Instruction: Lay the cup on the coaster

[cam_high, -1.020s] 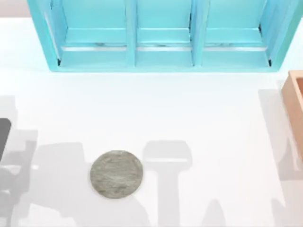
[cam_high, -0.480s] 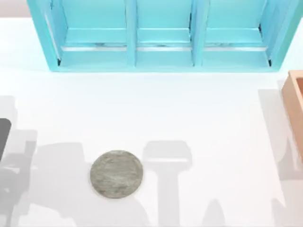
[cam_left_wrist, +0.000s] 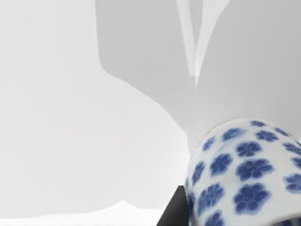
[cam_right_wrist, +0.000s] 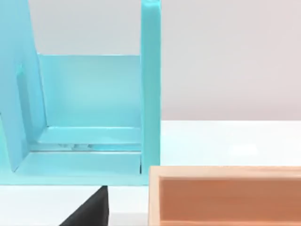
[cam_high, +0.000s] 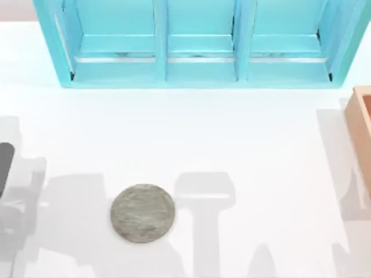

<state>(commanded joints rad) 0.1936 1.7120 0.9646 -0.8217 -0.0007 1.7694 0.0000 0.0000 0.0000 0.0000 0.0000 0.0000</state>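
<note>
- Since the earlier top views, the dark left arm (cam_high: pixel 4 165) at the counter's left edge has shifted slightly; the coaster (cam_high: pixel 142 212) has stayed put.
- Cup (cam_left_wrist: pixel 244 174): white with blue flowers, close before the left wrist camera; a dark pincer part lies beside it, grip state unclear.
- Coaster: lies left of centre on the white counter (cam_high: pixel 261 145), before the turquoise shelf (cam_high: pixel 197 43).
- Right wrist view: shelf and tan wooden box (cam_right_wrist: pixel 225 195).

A rendered simulation tabletop, not a real room. A plain white table (cam_high: pixel 243 139) has flat, even shading and soft shadows. A turquoise shelf unit (cam_high: pixel 197 43) with three open bays stands at its far edge. To the shelf's right, nearer the front, sits the corner of an orange wooden box (cam_high: pixel 360 124).
</note>
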